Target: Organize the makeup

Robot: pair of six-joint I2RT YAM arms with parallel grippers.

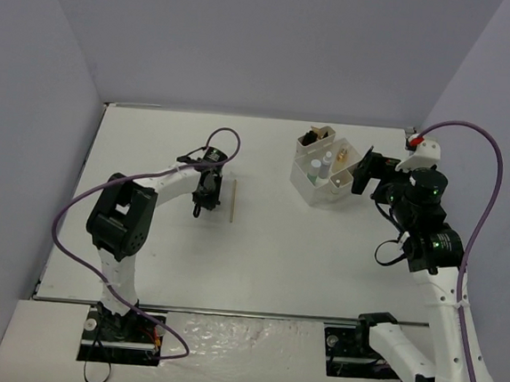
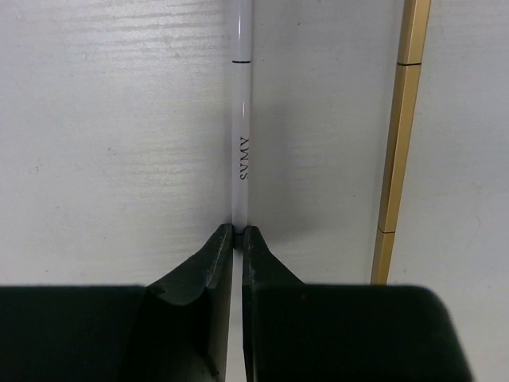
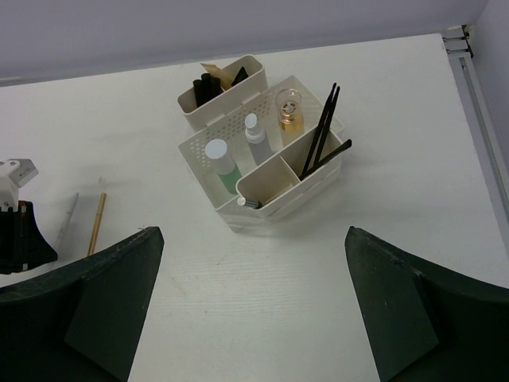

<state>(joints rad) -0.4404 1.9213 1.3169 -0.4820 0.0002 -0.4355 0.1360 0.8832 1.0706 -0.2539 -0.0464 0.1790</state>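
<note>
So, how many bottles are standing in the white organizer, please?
3, in a row: a green white-capped bottle at one end, a small white-topped bottle in the middle, an amber bottle beside the black pencils. Others may be hidden.

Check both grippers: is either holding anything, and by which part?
The left gripper is shut on the white pencil, pinching it partway along. The right gripper is open and holds nothing.

**Box to the right, pencils to the left**

On the counter [image 1: 258,263], the box [image 3: 274,208] stands back right. It has bottles [image 3: 254,134] in its middle compartment and brushes [image 3: 322,127] in the next one. Well to the left, a pencil [image 2: 242,119] lies between the tips of the left claw [image 2: 237,235], with a second pencil [image 2: 402,135] parallel just right of it.
</note>
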